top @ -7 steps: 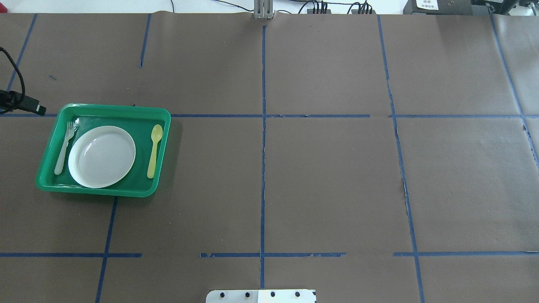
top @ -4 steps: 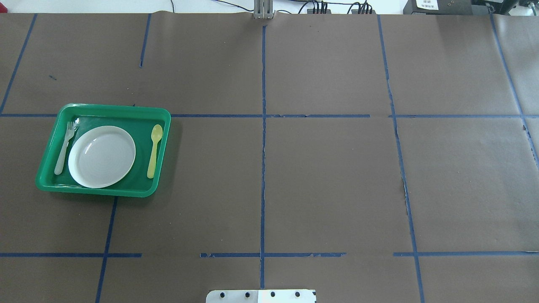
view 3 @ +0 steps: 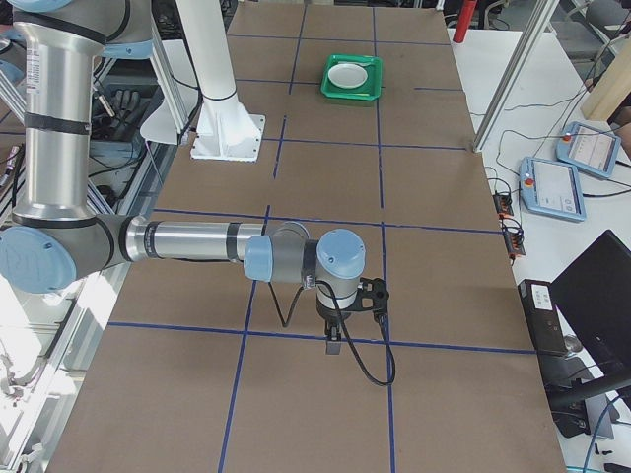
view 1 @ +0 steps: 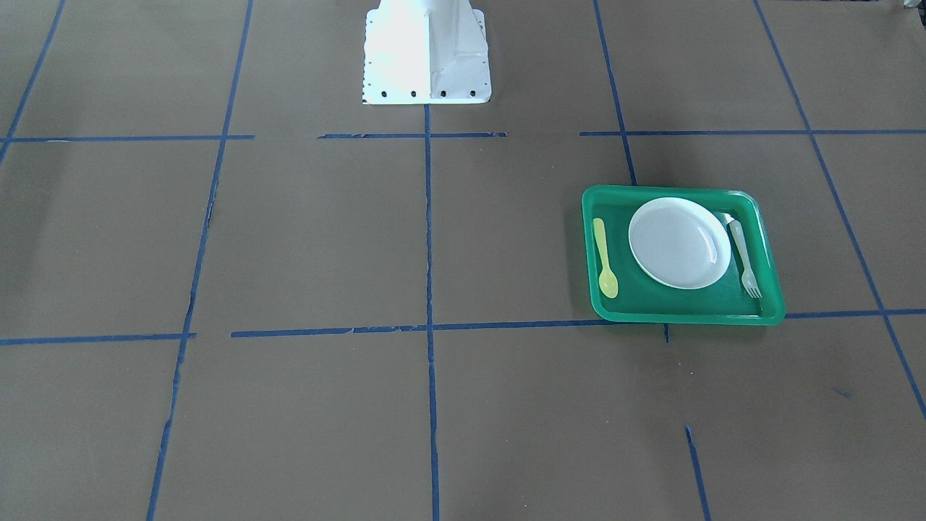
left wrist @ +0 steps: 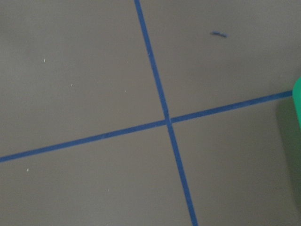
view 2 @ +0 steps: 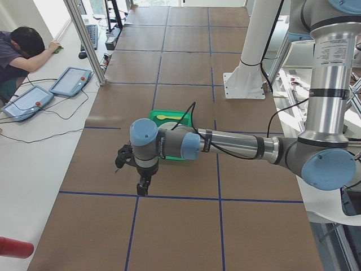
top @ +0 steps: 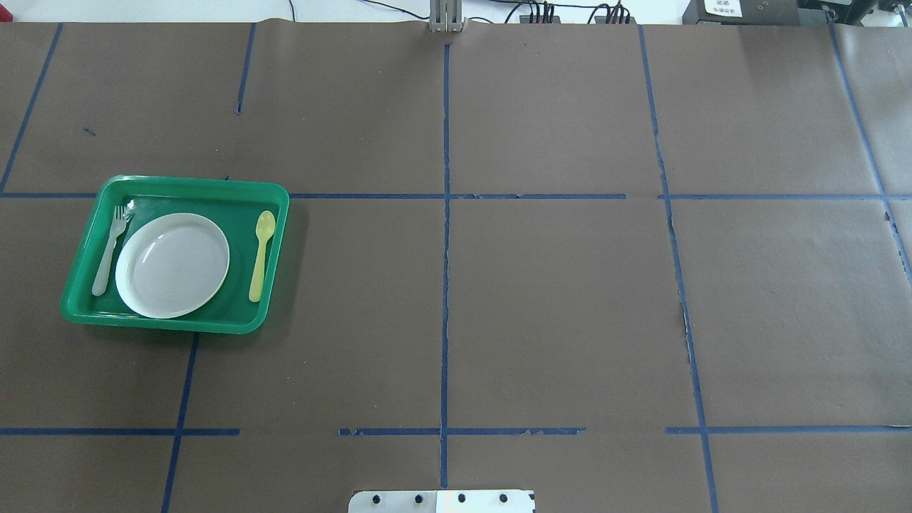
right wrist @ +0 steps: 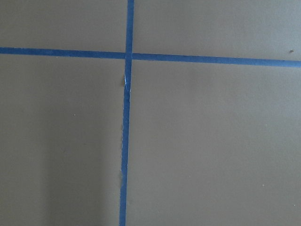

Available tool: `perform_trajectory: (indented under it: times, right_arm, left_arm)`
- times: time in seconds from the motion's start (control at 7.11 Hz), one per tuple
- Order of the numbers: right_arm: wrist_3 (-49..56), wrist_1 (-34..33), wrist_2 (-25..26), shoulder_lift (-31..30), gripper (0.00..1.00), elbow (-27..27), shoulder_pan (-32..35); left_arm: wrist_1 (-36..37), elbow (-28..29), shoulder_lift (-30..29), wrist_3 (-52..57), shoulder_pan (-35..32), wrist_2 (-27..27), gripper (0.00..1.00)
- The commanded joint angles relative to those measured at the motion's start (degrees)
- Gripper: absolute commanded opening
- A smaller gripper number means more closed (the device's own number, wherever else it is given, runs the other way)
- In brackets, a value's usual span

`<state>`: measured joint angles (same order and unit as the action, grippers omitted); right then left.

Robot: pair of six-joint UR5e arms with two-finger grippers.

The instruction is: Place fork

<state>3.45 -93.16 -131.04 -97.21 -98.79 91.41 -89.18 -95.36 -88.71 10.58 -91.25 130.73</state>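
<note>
The pale whitish fork (top: pixel 110 249) lies inside the green tray (top: pixel 178 184), along its left side, next to the white plate (top: pixel 172 265). In the front-facing view the fork (view 1: pixel 744 260) lies right of the plate (view 1: pixel 678 242) in the tray (view 1: pixel 680 316). My left gripper (view 2: pixel 142 189) shows only in the exterior left view, above the table short of the tray; I cannot tell whether it is open. My right gripper (view 3: pixel 333 345) shows only in the exterior right view, far from the tray (view 3: pixel 352 77); I cannot tell its state.
A yellow spoon (top: pixel 261 255) lies in the tray right of the plate. The tray's edge (left wrist: pixel 297 101) shows at the right of the left wrist view. The robot's white base (view 1: pixel 425 51) stands at the table's edge. A person and tablets (view 2: pixel 70 81) are beside the table.
The left arm's wrist, visible at the overhead view's left edge one second ago, has moved out of that view. Tray, plate, fork and spoon have not moved.
</note>
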Motion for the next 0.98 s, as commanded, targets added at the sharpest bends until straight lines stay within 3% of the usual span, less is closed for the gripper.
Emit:
perform_trajectory:
  times: [0.0, 0.84]
  right_arm:
    - [0.0, 0.0, 0.0, 0.0, 1.00, -0.1, 0.0]
    - [0.1, 0.0, 0.0, 0.0, 1.00, 0.0, 0.0]
  left_arm:
    - [0.8, 0.3, 2.9, 1.6, -1.3, 0.1, 1.00]
    - [1.1, 0.7, 2.8, 1.5, -1.7, 0.2, 1.00]
